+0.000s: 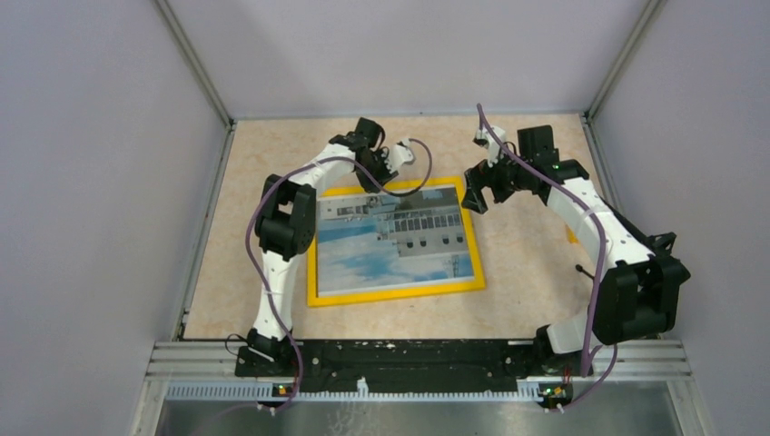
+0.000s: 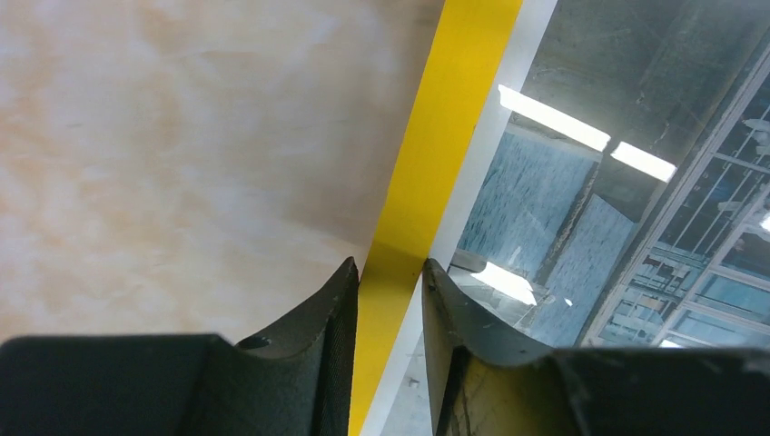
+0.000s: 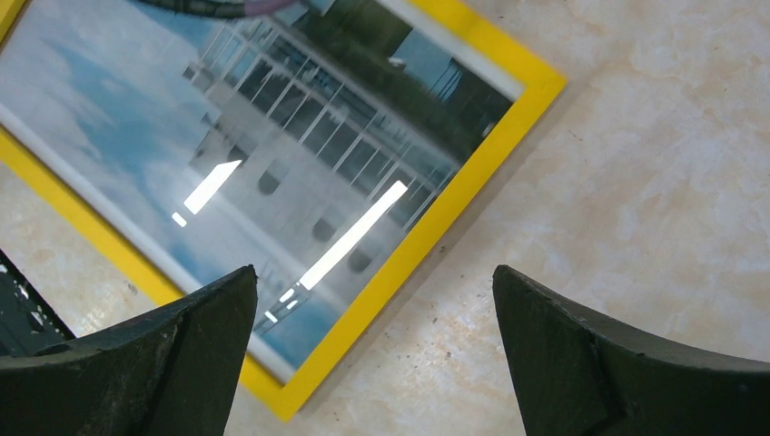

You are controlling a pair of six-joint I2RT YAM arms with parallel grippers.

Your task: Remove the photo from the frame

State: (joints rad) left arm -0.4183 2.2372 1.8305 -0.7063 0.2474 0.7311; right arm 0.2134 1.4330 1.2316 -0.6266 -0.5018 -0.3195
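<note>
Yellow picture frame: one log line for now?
yellow rectangular picture frame: flat, face up | building-and-sky photo: inside | left gripper: astride far border, grip unclear | right gripper: open, above corner

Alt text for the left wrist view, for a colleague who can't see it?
The left fingers straddle the yellow border of the frame, narrowly apart; whether they pinch it is unclear. Beige table fills the picture's left, the glazed photo with bright lamp reflections its right.

A beige, marbled surface [image 1: 527, 272] sits boxed in on three sides by plain, pale lilac-grey walls [image 1: 91, 182], with slim aluminium posts [image 1: 195, 62] running up the far corners, a ribbed aluminium rail [image 1: 182, 359] along the near edge, and soft, even light throughout.
</note>
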